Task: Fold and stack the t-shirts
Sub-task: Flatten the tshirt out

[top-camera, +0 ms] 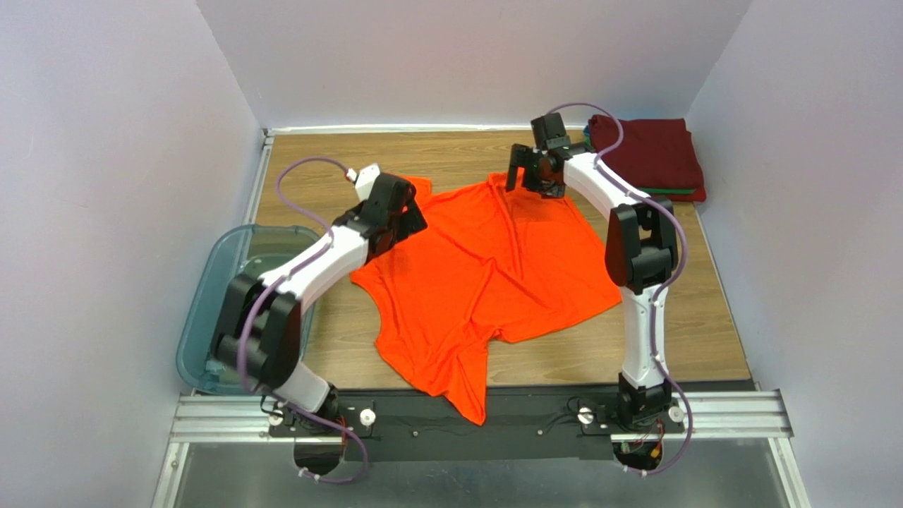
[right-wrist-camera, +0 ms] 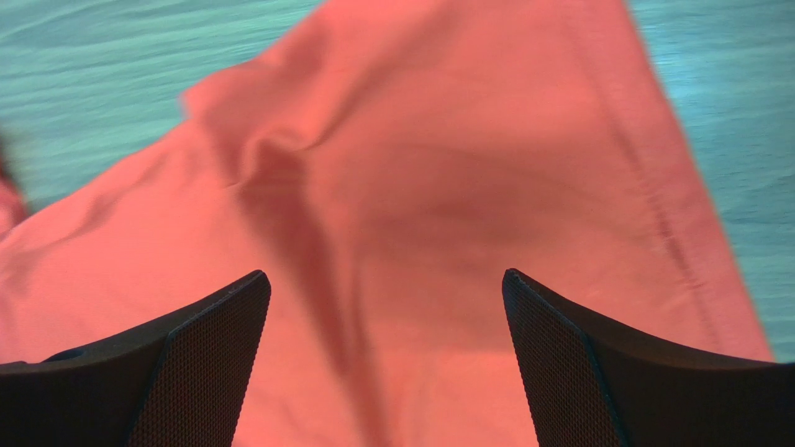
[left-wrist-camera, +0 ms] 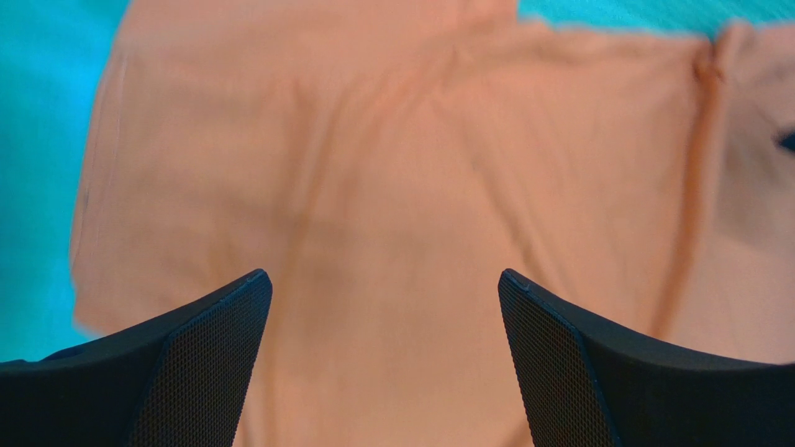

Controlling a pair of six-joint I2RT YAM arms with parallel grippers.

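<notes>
A wooden worktop with pale brown grain fills the middle of a small enclosure. Plain white walls close it in on three sides: a back wall along the worktop's far edge, and a left wall and a right wall rising from its sides. A thin metal strip edges the worktop's left side. An aluminium rail runs along its near edge, with a dull grey surface nearer still. The light is soft and even.

Orange t-shirt, unfolded, tabletop centre: 1. Folded t-shirts, one stack, far right corner: exact number unclear. Plastic bin, left edge: 1.
</notes>
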